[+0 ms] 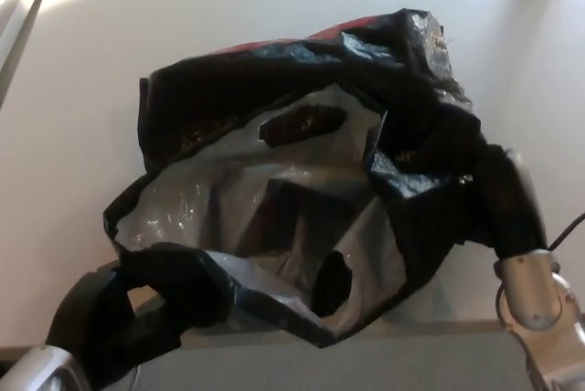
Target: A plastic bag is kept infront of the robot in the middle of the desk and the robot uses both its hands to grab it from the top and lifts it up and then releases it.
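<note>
The black plastic bag [302, 172], grey inside with a red strip along its far edge, fills the middle of the head view on the white desk [91, 117]. Its mouth faces me, pulled narrower, with two cut-out handle holes showing. My left hand [151, 304] comes in at the bottom left and is shut on the bag's near rim. On the right side, my right hand [489, 208] is shut on the bag's right rim, its fingers buried in the black plastic. The bag is held between both hands and its body still lies on the desk.
A grey strip along the desk's near edge [411, 364] runs across the bottom. A groove or rail [23, 21] crosses the top left corner. A cable [571, 227] shows beside my right wrist.
</note>
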Available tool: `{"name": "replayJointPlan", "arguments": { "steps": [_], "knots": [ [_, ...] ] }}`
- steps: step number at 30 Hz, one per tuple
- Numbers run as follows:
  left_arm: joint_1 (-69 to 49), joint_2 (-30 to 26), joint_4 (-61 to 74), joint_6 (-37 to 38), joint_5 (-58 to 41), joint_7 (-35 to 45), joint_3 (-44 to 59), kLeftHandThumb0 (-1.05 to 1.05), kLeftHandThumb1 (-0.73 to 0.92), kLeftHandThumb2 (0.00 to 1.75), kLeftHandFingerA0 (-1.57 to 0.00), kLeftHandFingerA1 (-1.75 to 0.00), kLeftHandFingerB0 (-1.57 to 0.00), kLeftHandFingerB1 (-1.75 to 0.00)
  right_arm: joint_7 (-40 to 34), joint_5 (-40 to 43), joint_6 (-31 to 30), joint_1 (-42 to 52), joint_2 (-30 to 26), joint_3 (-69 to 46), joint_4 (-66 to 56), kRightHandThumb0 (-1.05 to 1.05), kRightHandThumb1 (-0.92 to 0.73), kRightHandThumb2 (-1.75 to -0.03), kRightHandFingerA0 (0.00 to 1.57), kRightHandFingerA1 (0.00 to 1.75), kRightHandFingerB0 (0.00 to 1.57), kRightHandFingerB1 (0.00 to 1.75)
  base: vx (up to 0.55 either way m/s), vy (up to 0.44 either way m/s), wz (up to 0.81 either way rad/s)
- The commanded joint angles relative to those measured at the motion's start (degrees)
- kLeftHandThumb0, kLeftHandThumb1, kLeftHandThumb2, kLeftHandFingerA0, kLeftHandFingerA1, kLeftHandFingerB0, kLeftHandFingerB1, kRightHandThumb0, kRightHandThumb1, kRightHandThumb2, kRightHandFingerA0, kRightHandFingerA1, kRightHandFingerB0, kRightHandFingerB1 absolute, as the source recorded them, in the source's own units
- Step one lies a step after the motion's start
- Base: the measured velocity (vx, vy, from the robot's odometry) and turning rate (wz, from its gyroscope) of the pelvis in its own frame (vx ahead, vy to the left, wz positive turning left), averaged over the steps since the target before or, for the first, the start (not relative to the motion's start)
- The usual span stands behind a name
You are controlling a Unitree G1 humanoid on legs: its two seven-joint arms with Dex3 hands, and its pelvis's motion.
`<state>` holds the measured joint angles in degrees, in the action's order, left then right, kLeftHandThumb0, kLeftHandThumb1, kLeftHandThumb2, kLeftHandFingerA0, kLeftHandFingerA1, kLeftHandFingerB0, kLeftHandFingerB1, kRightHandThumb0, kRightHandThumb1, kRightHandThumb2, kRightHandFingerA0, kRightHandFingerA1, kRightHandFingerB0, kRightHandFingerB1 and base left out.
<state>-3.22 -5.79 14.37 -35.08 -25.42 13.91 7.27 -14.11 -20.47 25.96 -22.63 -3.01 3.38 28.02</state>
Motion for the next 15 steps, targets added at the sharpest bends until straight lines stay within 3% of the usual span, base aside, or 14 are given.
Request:
{"name": "replayJointPlan", "arguments": {
  "steps": [1, 5, 7, 11, 12, 14, 15],
  "knots": [
    [5.5, -3.1, 12.0, -7.2, -6.4, 0.0, 1.4, -0.16, 0.69, 0.60, -0.93, -1.75, -0.74, -1.75, 7.5, 11.0, -8.7, -5.0, -0.3, -3.8, -14.0, -0.42, -0.67, -0.57, 0.69, 1.74, 0.56, 1.63, 0.00, 0.000, 0.00],
    [10.5, -6.2, 18.2, -6.9, -5.0, -1.4, 2.8, -0.24, 0.64, 0.60, -0.97, -1.75, -0.72, -1.75, 9.0, 12.4, -11.2, -7.6, -1.3, -5.4, -20.6, -0.40, -0.68, -0.58, 0.68, 1.72, 0.57, 1.59, 0.00, 0.000, 0.00],
    [18.3, -10.5, 20.5, -7.2, -5.2, -1.4, 5.5, -0.25, 0.65, 0.60, -0.99, -1.75, -0.65, -1.75, 10.7, 15.0, -19.4, -11.1, -1.5, -7.0, -28.8, -0.42, -0.68, -0.58, 0.71, 1.75, 0.56, 1.60, 0.00, 0.000, 0.00],
    [27.6, -12.9, 20.5, -6.6, -6.4, -3.2, 9.5, -0.18, 0.65, 0.58, -0.97, -1.75, -0.62, -1.75, 12.1, 17.9, -25.2, -15.2, -1.9, -8.6, -34.8, -0.39, -0.66, -0.58, 0.79, 1.75, 0.57, 1.64, 0.00, 0.000, 0.00],
    [32.0, -14.0, 19.8, -4.7, -6.0, -3.9, 11.1, -0.15, 0.66, 0.58, -0.92, -1.75, -0.62, -1.75, 12.0, 17.6, -26.1, -17.5, -2.5, -9.1, -36.3, -0.38, -0.65, -0.60, 0.86, 1.73, 0.63, 1.57, 0.00, 0.000, 0.00],
    [39.2, -15.5, 18.2, -3.0, -6.3, -4.8, 13.5, -0.16, 0.66, 0.58, -0.90, -1.75, -0.63, -1.75, 12.3, 16.1, -25.7, -21.0, -4.1, -9.7, -37.3, -0.40, -0.66, -0.61, 0.86, 1.73, 0.65, 1.58, 0.00, 0.000, 0.00],
    [41.4, -16.0, 17.9, -3.9, -7.4, -5.3, 14.4, -0.24, 0.50, 0.84, -1.27, -1.48, -0.98, -1.33, 12.4, 15.4, -25.3, -21.7, -4.7, -9.7, -37.6, -0.41, -0.65, -0.62, 0.93, 1.65, 0.70, 1.51, 0.00, 0.000, 0.00]
  ]
}}
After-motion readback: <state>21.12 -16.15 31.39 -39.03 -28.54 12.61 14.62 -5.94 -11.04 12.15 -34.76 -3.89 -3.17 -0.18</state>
